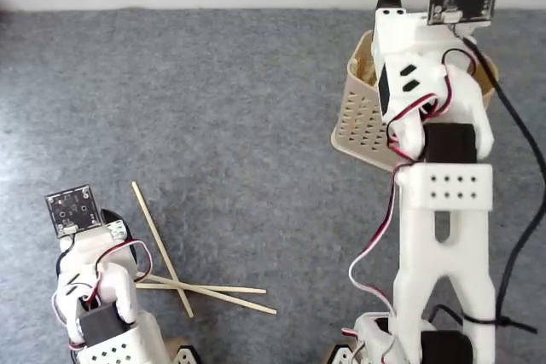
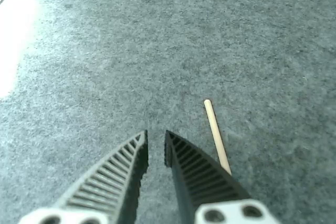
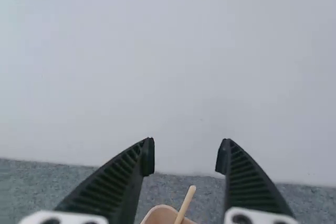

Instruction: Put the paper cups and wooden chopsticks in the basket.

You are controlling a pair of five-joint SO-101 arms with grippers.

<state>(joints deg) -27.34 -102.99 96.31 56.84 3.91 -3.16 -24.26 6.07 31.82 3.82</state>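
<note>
— where are the chopsticks?
— three chopsticks (image 1: 177, 283) lie crossed on the grey tabletop (image 1: 239, 100), near its front edge and toward the front left corner, just beside the left arm. one more chopstick (image 3: 186, 203) stands up below the right gripper (image 3: 185, 153), next to a tan rim (image 3: 160, 214); whether that rim is a cup or the basket, i cannot tell.
— and the basket?
— the basket (image 1: 363, 121) sits by the far right corner of the tabletop, partly under the right arm.
— how are the grippers?
— the left gripper (image 2: 156, 135) hangs low over the tabletop, its fingers nearly together with just a thin slit between them, holding nothing. the end of one of the crossed chopsticks lies just beside one finger. the right gripper is above the basket, fingers spread apart and empty, facing a pale wall (image 3: 168, 66).
</note>
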